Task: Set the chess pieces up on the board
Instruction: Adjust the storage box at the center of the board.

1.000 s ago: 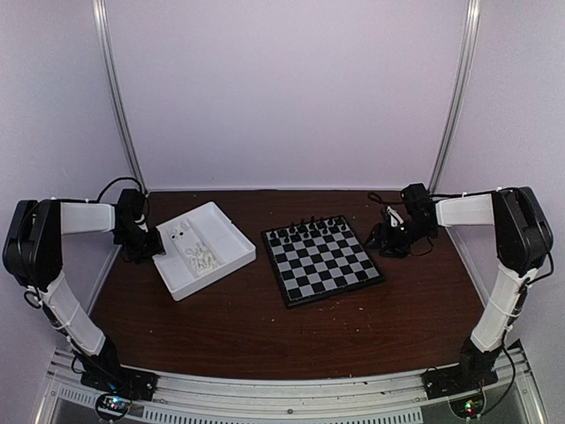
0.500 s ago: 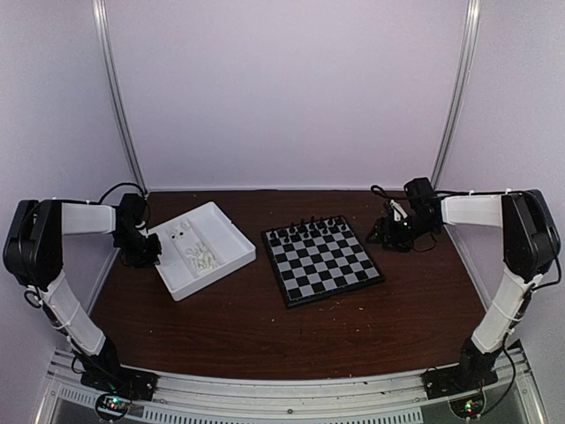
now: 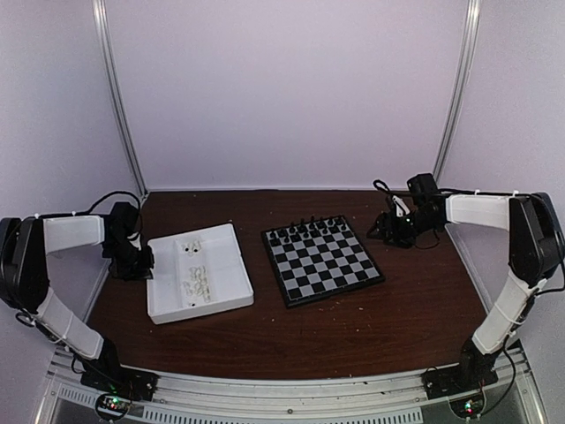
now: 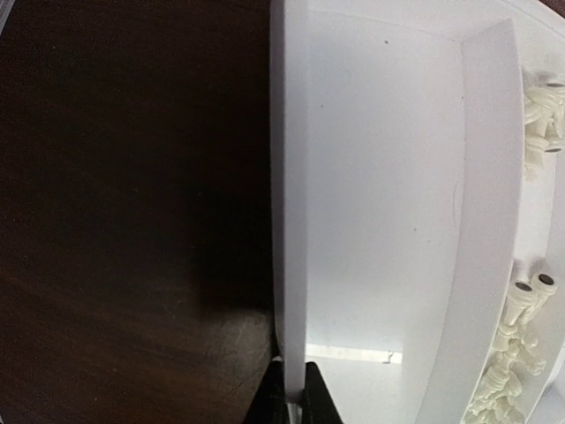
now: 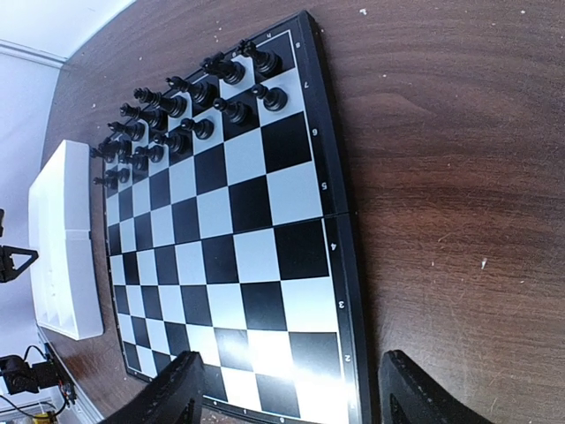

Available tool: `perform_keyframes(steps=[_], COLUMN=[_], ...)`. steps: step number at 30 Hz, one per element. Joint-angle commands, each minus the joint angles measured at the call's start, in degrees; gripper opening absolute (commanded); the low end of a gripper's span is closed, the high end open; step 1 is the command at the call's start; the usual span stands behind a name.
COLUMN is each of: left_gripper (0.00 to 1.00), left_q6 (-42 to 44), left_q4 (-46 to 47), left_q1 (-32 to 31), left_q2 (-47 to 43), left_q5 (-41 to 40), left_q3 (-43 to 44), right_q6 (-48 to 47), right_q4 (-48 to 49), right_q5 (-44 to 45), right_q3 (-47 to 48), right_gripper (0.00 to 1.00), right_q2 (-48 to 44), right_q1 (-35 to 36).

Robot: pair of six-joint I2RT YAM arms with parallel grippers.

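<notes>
Your white chess pieces (image 3: 196,284) lie loose in the white tray (image 4: 290,221) left of the board (image 3: 322,259), so your left gripper (image 4: 290,402) pinches shut on the tray wall farthest from the board, probably to reposition it, while your right gripper (image 5: 296,397) hangs spread and empty off its far-right corner.
</notes>
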Motion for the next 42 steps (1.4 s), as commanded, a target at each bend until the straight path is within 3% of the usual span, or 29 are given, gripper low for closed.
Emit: perform_keyframes(steps=[1, 9, 15, 19, 26, 31, 36, 42], left_gripper=[0.00, 0.01, 0.05, 0.14, 0.20, 0.27, 0.27, 0.27], left_q6=[0.0, -3.1, -2.6, -2.4, -2.2, -0.7, 2.3, 4.2], left_q4=[-1.8, -2.3, -1.9, -0.3, 1.0, 0.9, 2.4, 7.3], left_q1=[-1.5, -6.7, -8.5, -8.5, -8.6, -10.1, -12.8, -16.9], left_q2=[-5.4, -12.2, -14.3, -14.2, -14.4, -19.4, -24.1, -24.2], left_q5=[3.9, 3.5, 6.1, 7.1, 6.7, 3.3, 2.2, 6.4], left_q3=[-1.9, -7.7, -9.1, -9.2, -9.2, -8.8, -7.6, -7.6], right_q6=[-0.6, -2.0, 1.2, 3.1, 3.8, 3.9, 3.8, 3.5], right_q4=[-0.3, -1.3, 4.4, 6.8, 7.0, 6.9, 6.8, 6.6], right_q5=[-1.0, 1.2, 1.8, -0.1, -0.8, -0.3, -2.1, -3.8], right_q3=[-0.9, -2.4, -5.5, -3.5, 1.8, 3.7, 5.2, 5.5], right_gripper=[0.71, 0.71, 0.72, 0.72, 0.71, 0.71, 0.70, 0.70], right_q2=[-3.1, -3.9, -1.9, 2.5, 9.1, 11.8, 15.2, 16.3], right_q1=[0.2, 2.4, 2.2, 2.1, 1.5, 0.3, 0.2, 1.0])
